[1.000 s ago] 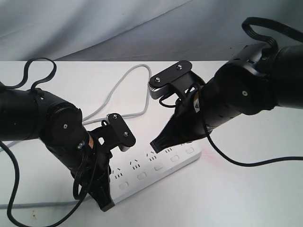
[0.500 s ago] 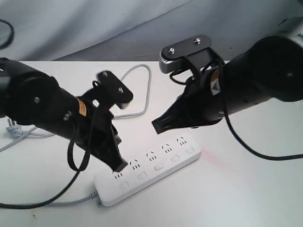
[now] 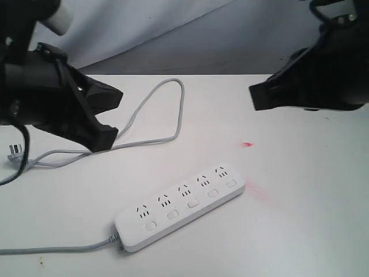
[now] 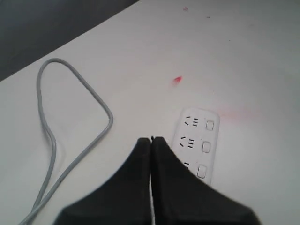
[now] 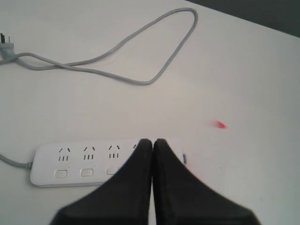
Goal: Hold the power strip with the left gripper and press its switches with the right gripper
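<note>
The white power strip [image 3: 179,209] lies slantwise on the white table [image 3: 300,231], untouched. Its row of white switches [image 3: 192,203] faces up below the outlets. My left gripper [image 3: 111,118] hangs well above and to the left of the strip, jaws shut and empty; in its own view its tip [image 4: 151,139] is beside the strip [image 4: 199,145], with three switches [image 4: 205,146] showing. My right gripper [image 3: 258,98] is raised at the upper right, shut and empty. In its own view its tip [image 5: 153,140] covers part of the strip [image 5: 84,161] and hides two switches [image 5: 86,172].
The strip's grey cable [image 3: 173,109] loops across the back of the table to a plug [image 3: 14,151] at the left edge. A small red mark [image 3: 247,144] and a pink smear [image 3: 259,193] lie right of the strip. A grey backdrop [image 3: 173,34] rises behind.
Both arms have pulled up and away from the strip, the left towards the upper left, the right towards the upper right. The strip has not shifted and lies uncovered.
</note>
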`<state>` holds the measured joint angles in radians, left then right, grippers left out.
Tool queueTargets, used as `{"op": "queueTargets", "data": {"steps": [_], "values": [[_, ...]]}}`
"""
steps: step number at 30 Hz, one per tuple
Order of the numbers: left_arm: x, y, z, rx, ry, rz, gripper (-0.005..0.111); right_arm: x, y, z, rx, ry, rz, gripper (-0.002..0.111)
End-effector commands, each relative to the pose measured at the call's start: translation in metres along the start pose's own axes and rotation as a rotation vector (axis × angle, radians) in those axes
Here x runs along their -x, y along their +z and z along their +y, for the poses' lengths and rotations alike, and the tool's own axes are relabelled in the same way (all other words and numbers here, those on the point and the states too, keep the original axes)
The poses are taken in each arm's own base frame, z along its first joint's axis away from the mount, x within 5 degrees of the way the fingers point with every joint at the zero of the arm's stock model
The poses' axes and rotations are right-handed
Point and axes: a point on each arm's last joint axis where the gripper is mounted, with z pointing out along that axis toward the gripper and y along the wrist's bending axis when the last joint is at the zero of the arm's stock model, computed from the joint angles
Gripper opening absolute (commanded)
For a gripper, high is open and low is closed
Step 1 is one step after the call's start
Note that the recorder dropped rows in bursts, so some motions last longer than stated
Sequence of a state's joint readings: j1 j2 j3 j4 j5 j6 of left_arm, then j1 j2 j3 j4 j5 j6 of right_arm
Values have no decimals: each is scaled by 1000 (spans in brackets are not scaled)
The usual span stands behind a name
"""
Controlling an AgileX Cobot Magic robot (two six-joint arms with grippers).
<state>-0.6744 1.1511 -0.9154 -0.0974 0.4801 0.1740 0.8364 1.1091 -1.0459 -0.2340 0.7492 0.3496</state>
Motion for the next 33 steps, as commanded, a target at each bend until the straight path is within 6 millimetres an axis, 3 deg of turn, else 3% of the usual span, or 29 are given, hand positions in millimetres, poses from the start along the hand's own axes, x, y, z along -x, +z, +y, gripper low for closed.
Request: {"op": "queueTargets", "data": {"steps": [1,9,18,21,23,27,33], "values": [[-7,-19,-1,12,-21,-73,0,-3,-24,-9,-45,14,-38,0],[-28,-40,2,78,-62,-116,0,-17,-66,-24,-97,56,-119,0],[-48,-68,11,202,-113,-200,0,-78,-74,-39,-98,170,-193,0],[-54,-65,10,199,-113,-168,0,-92,-59,-37,-87,176,-129,0],[-60,-52,9,190,-75,-65,0,-91,-43,-30,-63,132,-73,0],[-73,-6,4,100,47,161,0,-76,1,-15,-30,-2,73,0],[-92,54,2,34,114,341,0,-66,79,2,-13,-141,219,0]]}}
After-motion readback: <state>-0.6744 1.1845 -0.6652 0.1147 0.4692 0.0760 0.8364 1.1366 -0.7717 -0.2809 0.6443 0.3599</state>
